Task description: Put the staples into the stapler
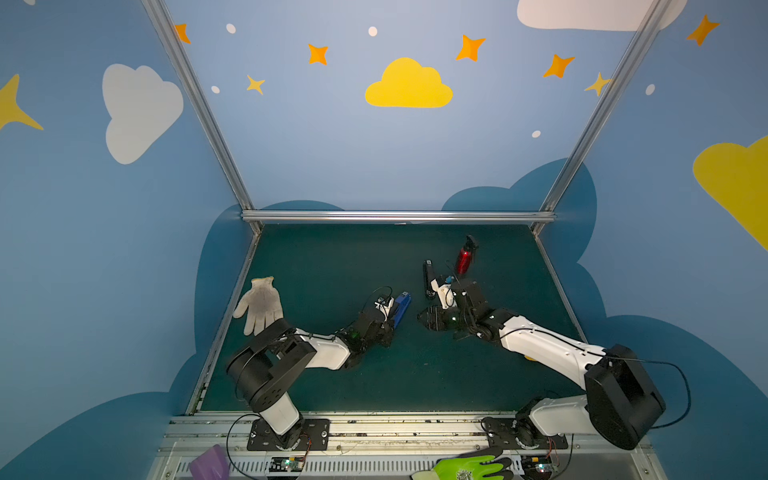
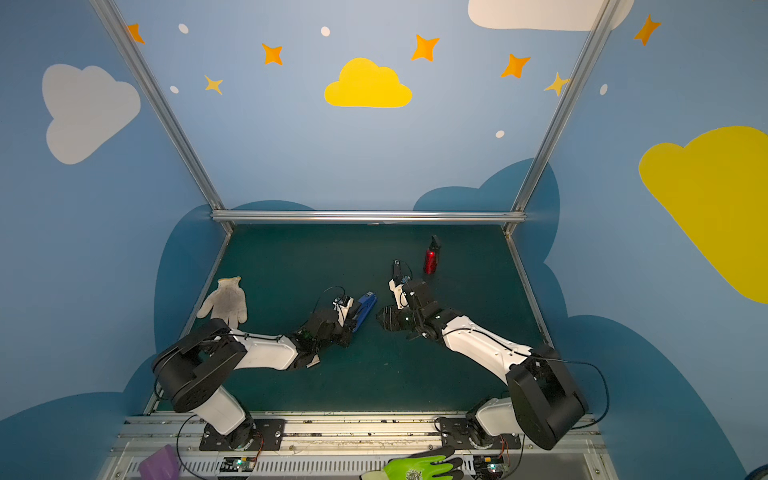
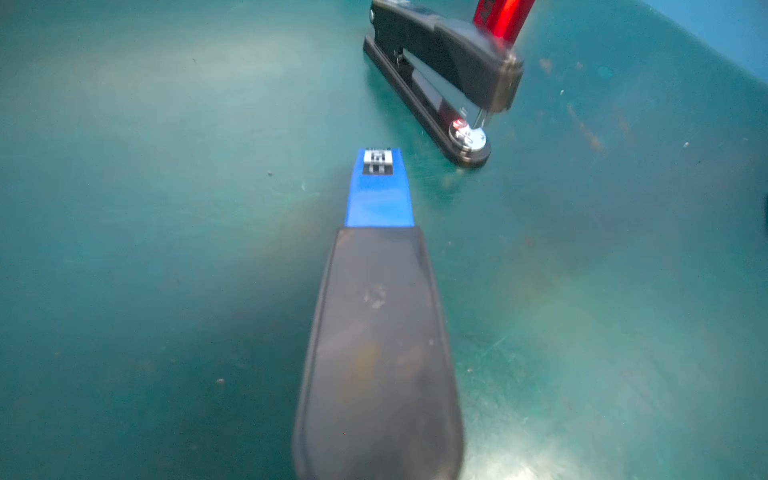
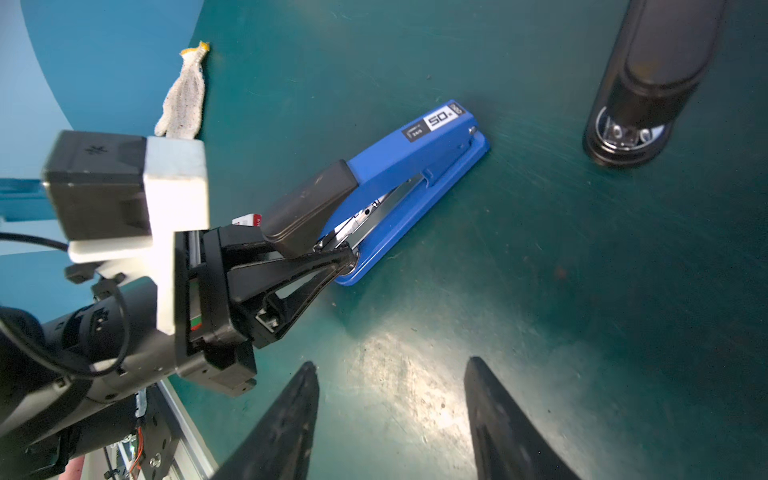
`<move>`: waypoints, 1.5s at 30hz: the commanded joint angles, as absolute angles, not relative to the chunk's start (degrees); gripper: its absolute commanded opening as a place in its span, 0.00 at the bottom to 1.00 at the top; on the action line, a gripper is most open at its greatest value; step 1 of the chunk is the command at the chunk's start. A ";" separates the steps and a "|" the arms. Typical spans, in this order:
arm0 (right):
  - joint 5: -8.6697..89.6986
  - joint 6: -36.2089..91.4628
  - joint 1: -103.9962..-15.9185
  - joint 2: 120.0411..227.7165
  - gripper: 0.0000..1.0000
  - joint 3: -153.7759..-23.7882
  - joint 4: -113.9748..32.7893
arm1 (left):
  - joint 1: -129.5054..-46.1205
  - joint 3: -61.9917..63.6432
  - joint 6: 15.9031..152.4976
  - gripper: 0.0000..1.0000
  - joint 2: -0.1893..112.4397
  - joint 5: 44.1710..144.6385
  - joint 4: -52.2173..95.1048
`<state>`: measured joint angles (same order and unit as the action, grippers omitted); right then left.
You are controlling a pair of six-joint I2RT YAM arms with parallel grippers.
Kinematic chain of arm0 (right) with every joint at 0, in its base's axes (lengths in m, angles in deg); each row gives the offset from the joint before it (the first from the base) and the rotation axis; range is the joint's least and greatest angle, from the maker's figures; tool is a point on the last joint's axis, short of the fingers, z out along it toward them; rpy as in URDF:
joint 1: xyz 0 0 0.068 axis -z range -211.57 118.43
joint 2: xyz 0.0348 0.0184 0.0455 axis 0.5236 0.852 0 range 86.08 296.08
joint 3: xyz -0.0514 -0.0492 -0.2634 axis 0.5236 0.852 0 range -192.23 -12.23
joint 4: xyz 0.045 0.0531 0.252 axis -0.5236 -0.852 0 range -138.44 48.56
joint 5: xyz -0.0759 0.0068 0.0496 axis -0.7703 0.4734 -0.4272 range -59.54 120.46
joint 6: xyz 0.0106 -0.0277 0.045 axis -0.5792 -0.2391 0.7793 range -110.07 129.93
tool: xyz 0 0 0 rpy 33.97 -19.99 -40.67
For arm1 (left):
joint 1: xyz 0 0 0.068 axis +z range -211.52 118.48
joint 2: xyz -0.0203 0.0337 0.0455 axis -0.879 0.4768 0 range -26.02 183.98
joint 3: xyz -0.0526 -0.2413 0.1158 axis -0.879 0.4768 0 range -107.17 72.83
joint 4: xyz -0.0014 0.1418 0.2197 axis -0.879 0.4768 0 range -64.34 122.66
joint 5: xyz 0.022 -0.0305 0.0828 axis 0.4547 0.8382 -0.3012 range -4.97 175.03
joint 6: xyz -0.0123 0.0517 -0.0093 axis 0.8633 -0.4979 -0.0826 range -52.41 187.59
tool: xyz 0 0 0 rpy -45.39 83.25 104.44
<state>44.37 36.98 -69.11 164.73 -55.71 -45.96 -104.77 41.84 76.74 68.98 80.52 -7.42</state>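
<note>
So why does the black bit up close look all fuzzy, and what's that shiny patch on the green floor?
Left wrist view: the black rubbery pad on the blue plastic stapler sits too near the lens, so it blurs. Right wrist view: light glare whitens the dark green table mat.

Your two arms are built alike: the left arm (image 1: 328, 353) and the right arm (image 1: 540, 345) wear glossy white shells between chunky matte-black joint housings. Each is mounted on a black base plate (image 1: 318, 432) with silver screws, and thin red and orange wires show beside it. A small green light glows near each arm's base. The left tool (image 4: 345, 259) has black fingers shaped like open triangular frames. Behind it a white bracket (image 4: 176, 183) carries a boxy black camera (image 4: 95, 183) with a small embossed mark, fed by a black cable (image 4: 29, 238). The right tool (image 4: 390, 363) shows two black, tapered fingers (image 4: 291, 415) with a scuffed, dusty surface.
</note>
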 commanded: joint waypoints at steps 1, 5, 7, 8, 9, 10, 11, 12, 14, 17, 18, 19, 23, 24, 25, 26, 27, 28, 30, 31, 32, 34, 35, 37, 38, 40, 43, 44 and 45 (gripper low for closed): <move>43.47 37.43 -68.58 163.42 0.57 -54.47 -46.66 | -105.53 40.57 77.87 0.15 69.78 80.03 -5.05; 43.55 37.61 -68.15 163.68 0.57 -54.15 -46.05 | -106.25 41.00 78.27 0.23 69.20 78.98 -3.18; 43.72 37.61 -67.94 163.82 0.57 -54.23 -45.82 | -106.58 41.55 78.47 0.24 68.32 79.29 -2.40; 43.81 37.57 -67.88 163.86 0.57 -54.24 -45.78 | -106.68 41.98 78.57 0.26 67.72 79.60 -2.51; 43.87 37.47 -67.74 163.86 0.57 -54.24 -45.81 | -106.75 42.38 78.66 0.30 66.87 80.00 -2.42; 43.91 37.44 -67.61 163.80 0.57 -54.25 -45.88 | -106.87 42.67 78.83 0.33 65.87 80.38 -1.83; 43.91 37.34 -67.46 163.73 0.57 -54.25 -46.05 | -106.95 42.76 78.82 0.34 64.93 80.82 -0.97; 43.91 37.27 -67.24 163.64 0.57 -54.16 -46.01 | -107.03 42.68 78.71 0.36 63.79 81.19 0.30; 43.93 37.11 -66.79 163.26 0.57 -53.90 -46.27 | -107.47 42.55 78.43 0.38 61.48 81.77 3.06; 44.17 36.93 -65.92 162.18 0.57 -53.30 -46.42 | -107.71 42.05 78.67 0.39 57.25 82.00 8.77; 44.26 36.89 -65.57 161.74 0.57 -53.19 -46.77 | -107.76 41.54 79.00 0.41 55.41 81.88 11.33; 44.43 36.82 -65.21 161.23 0.57 -53.10 -47.17 | -107.75 41.01 79.25 0.43 53.75 81.78 13.73; 46.01 36.00 -64.30 159.19 0.58 -53.18 -49.25 | -107.74 36.95 83.93 0.55 49.25 78.47 23.84; 46.74 35.63 -64.12 158.59 0.60 -53.40 -50.05 | -107.37 34.86 85.28 0.57 49.04 77.67 27.47; 48.06 35.14 -64.01 158.05 0.60 -53.57 -50.84 | -106.59 32.19 85.43 0.57 49.33 78.77 31.35; 49.27 34.57 -63.92 157.67 0.61 -53.79 -51.61 | -105.78 29.69 85.34 0.57 50.07 80.36 34.74; 50.52 34.08 -63.92 157.16 0.62 -54.04 -52.43 | -104.97 26.67 85.56 0.58 51.45 81.64 39.08; 52.50 33.48 -63.83 156.61 0.63 -54.06 -52.82 | -104.22 22.98 85.70 0.57 53.26 82.60 43.27; 55.47 32.61 -63.83 155.35 0.65 -54.07 -53.61 | -102.69 16.84 85.00 0.57 57.23 84.78 50.24; 57.09 32.24 -63.74 154.68 0.66 -53.98 -53.94 | -102.04 14.14 84.26 0.57 59.23 86.67 53.02; 58.61 31.76 -63.74 154.27 0.66 -53.98 -54.51 | -101.68 12.03 83.68 0.57 60.97 88.29 54.98; 61.21 30.98 -63.83 152.89 0.66 -53.70 -55.05 | -101.45 7.59 82.57 0.57 64.64 90.42 59.13; 61.65 30.97 -63.82 151.82 0.66 -53.10 -55.07 | -101.34 5.07 81.28 0.57 66.69 91.39 61.52; 61.59 30.94 -63.83 150.18 0.66 -52.04 -55.46 | -101.34 0.96 80.93 0.56 70.33 91.05 65.28; 61.42 31.04 -63.83 149.48 0.66 -51.59 -55.71 | -101.33 -1.13 80.67 0.56 72.24 90.43 67.23; 61.19 31.23 -63.75 148.67 0.66 -51.08 -55.94 | -101.34 -4.35 80.21 0.56 75.47 89.48 69.90; 60.87 31.52 -63.74 148.05 0.65 -49.85 -55.92 | -101.42 -8.20 79.90 0.54 79.45 88.10 72.89; 60.87 31.54 -63.74 147.93 0.65 -49.50 -55.94 | -101.43 -9.22 79.74 0.54 80.60 87.78 73.69; 60.80 31.50 -63.74 147.85 0.65 -49.44 -56.02 | -101.48 -10.30 79.56 0.53 81.61 87.33 74.51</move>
<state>60.11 31.97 -63.91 148.64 -50.82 -54.50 -101.38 -7.60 80.94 80.07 88.63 67.57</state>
